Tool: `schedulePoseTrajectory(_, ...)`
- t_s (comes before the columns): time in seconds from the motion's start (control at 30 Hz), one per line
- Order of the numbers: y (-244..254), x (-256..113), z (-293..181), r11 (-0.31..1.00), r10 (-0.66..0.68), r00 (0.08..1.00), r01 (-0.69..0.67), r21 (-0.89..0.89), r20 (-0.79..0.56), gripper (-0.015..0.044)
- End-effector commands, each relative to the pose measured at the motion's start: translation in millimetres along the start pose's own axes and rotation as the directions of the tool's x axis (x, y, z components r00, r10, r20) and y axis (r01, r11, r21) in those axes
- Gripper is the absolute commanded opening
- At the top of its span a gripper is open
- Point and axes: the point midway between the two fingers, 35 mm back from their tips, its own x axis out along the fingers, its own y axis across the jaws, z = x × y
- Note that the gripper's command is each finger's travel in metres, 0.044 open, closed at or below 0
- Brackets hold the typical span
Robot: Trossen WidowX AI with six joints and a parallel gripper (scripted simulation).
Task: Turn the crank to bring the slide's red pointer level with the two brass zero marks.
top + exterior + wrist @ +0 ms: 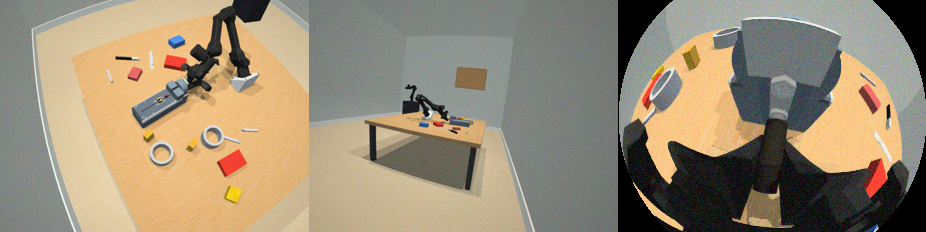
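Observation:
The blue-grey machine [162, 109] [460, 123] lies on the table with a slot along its top. Its red pointer [166, 95] stands off the two brass zero marks [159, 99], on the crank side of them. The crank's pale grey plate [790, 52] is at the machine's near end in the wrist view, and the dark handle [770, 170] sticks out from it toward the arm. My gripper [189, 86] [772, 140] is shut on the handle, one finger on each side. The pointer and marks are hidden in the wrist view.
A red block [175, 62] lies close beside the gripper, with a blue block [176, 41] behind it. Two grey rings [161, 163] [213, 144], yellow blocks [148, 135] and another red block [232, 163] lie on the other side of the machine.

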Motion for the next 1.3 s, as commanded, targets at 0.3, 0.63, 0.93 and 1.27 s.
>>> schedulePoseTrajectory(0.3, -11.4, -1.3, 0.9, 1.000, -0.025, 1.000, 0.025, 0.010, -0.005, 0.0000)
schedulePoseTrajectory(0.63, -14.2, -2.5, 1.8, 1.000, -0.026, 1.000, 0.026, 0.010, -0.005, 0.0000)
schedulePoseTrajectory(0.93, -16.8, -3.9, 3.0, 1.000, -0.026, 1.000, 0.026, 0.010, -0.005, 0.0000)
schedulePoseTrajectory(1.27, -20.1, -6.0, 4.7, 1.000, -0.026, 1.000, 0.026, 0.010, -0.005, 0.0000)
